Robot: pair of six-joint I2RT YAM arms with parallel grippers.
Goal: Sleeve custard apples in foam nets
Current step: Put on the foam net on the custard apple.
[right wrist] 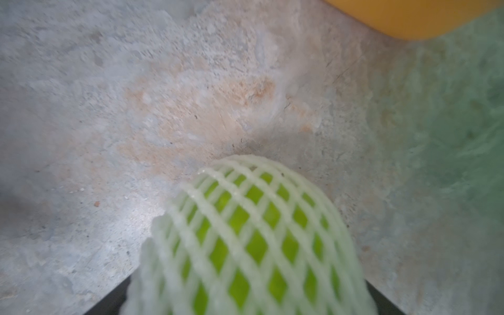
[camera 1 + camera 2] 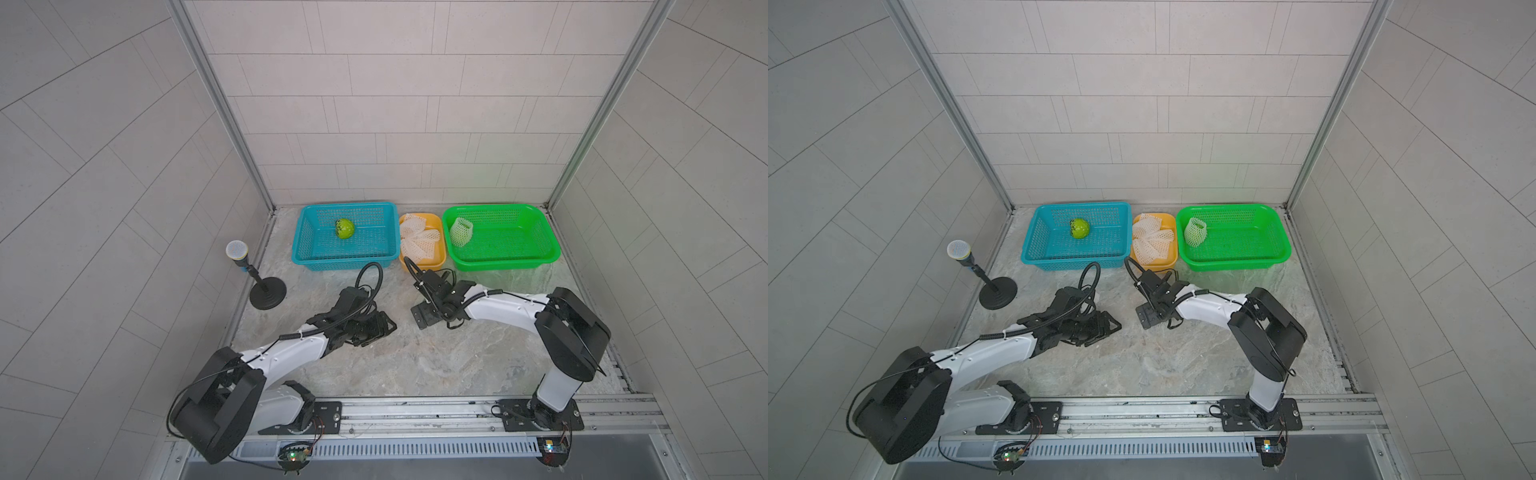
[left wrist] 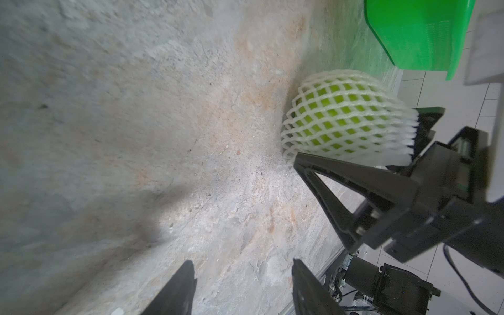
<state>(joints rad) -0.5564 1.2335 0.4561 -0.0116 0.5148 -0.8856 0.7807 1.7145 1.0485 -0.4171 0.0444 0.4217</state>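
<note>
while right gripper (image 2: 430, 300) straddles netted custard apple (image 3: 341, 117), centre frame below yellow tray (image 2: 435, 222), jaws wide, hold unclear; left gripper (image 3: 242, 289) parted, empty. best: squeeze softly, lift over green basket (image 2: 507, 262) rim.

Back of table (image 2: 415, 365): 3 containers in a row. L basket (image 2: 332, 261) holds 1 bare apple (image 2: 345, 228), near its middle. Tray (image 2: 434, 222), between the 2 baskets, holds loose nets (image 2: 417, 239). R basket (image 2: 507, 262) holds netted apple 1 (image 2: 461, 230) at its L end. Mic (image 2: 253, 274) stands at table's L edge, front-L of L basket. R gripper (image 2: 424, 313) sits just in front of tray, w/ netted apple 2 (image 3: 346, 117) on table between its jaws. L gripper (image 2: 386, 328) sits to its L, apart.
</note>
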